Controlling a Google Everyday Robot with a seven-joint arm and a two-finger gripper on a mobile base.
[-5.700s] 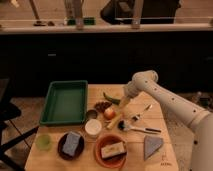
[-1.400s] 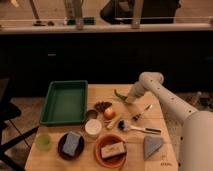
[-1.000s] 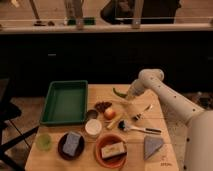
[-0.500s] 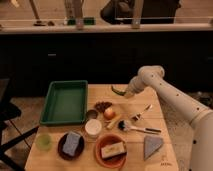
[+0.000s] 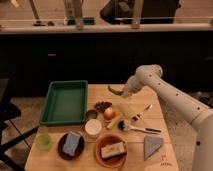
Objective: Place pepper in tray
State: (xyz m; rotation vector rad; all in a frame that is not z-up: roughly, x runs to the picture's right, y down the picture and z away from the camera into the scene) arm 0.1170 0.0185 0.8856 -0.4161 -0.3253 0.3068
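My gripper point(image 5: 123, 92) hangs above the wooden table, right of its middle, shut on the pepper point(image 5: 115, 90). The pepper is a small curved green pod that sticks out to the left of the gripper, lifted off the tabletop. To the left, the large dark-green tray point(image 5: 65, 102) lies on the table with nothing in it. The pepper is to the right of the tray's right rim, about a hand's width away and higher up.
Under the gripper lie a dark snack pile point(image 5: 102, 105), an orange-red fruit point(image 5: 109, 113) and a yellowish banana-like item point(image 5: 114, 123). A white cup point(image 5: 92, 128), two bowls point(image 5: 111, 150) point(image 5: 71, 145), a green cup point(image 5: 43, 142), cutlery point(image 5: 141, 129) and a grey cloth point(image 5: 152, 146) fill the front.
The gripper has risen off the table with the pepper and moved left toward the tray. The other objects have not moved.
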